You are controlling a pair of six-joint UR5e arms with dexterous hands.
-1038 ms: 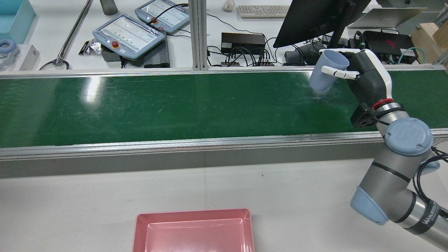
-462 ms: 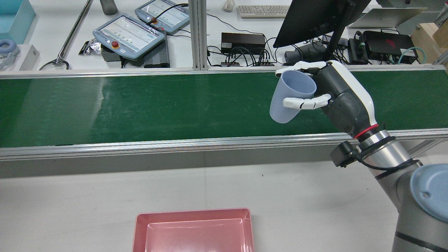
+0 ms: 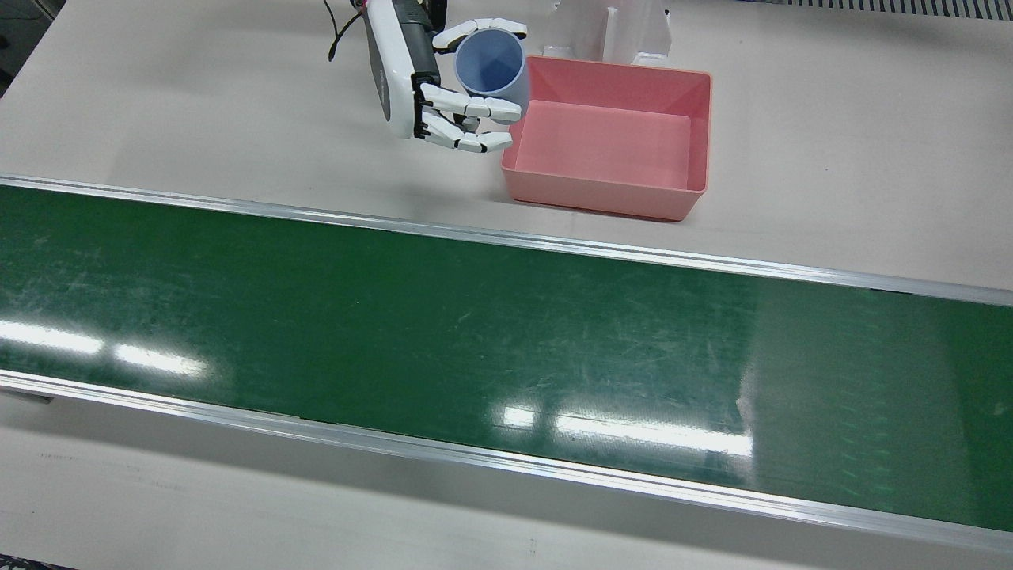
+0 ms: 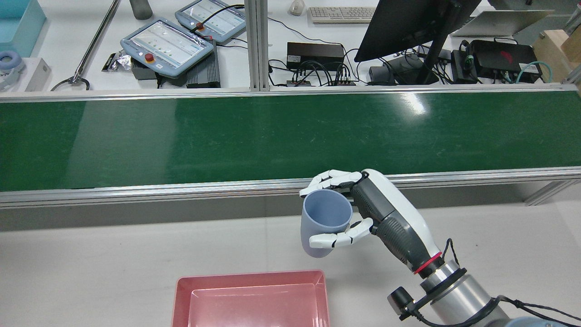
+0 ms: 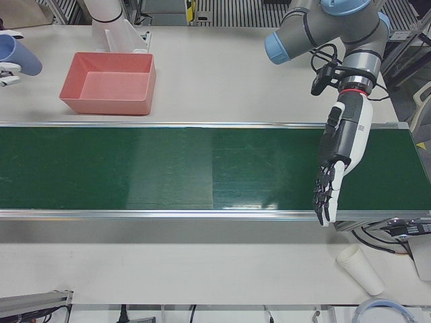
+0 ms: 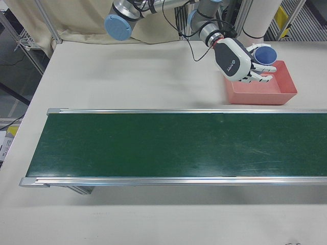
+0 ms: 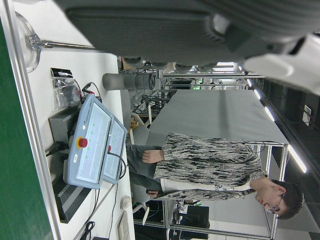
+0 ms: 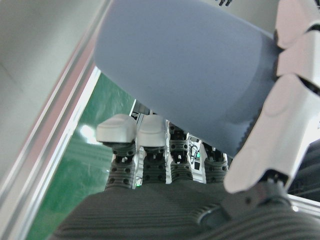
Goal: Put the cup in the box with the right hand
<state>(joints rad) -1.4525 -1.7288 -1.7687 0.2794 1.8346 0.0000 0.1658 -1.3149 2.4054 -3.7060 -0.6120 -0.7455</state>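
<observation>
Right hand (image 4: 363, 213) grips the blue cup (image 4: 324, 222), held above the table just beside the pink box (image 4: 252, 297), not over it; carry it over the box, lower, then release; left hand (image 5: 328, 192) hangs open-fingered over the conveyor belt (image 5: 168, 168).

Right hand (image 4: 363, 213) curled closed, left hand (image 5: 331, 183) flat, fingers extended

Right hand (image 4: 363, 213) with white segmented fingers, dark grey ribbed palm, white back shell, red wrist ring, silver forearm, black cable, blue joint caps.
</observation>
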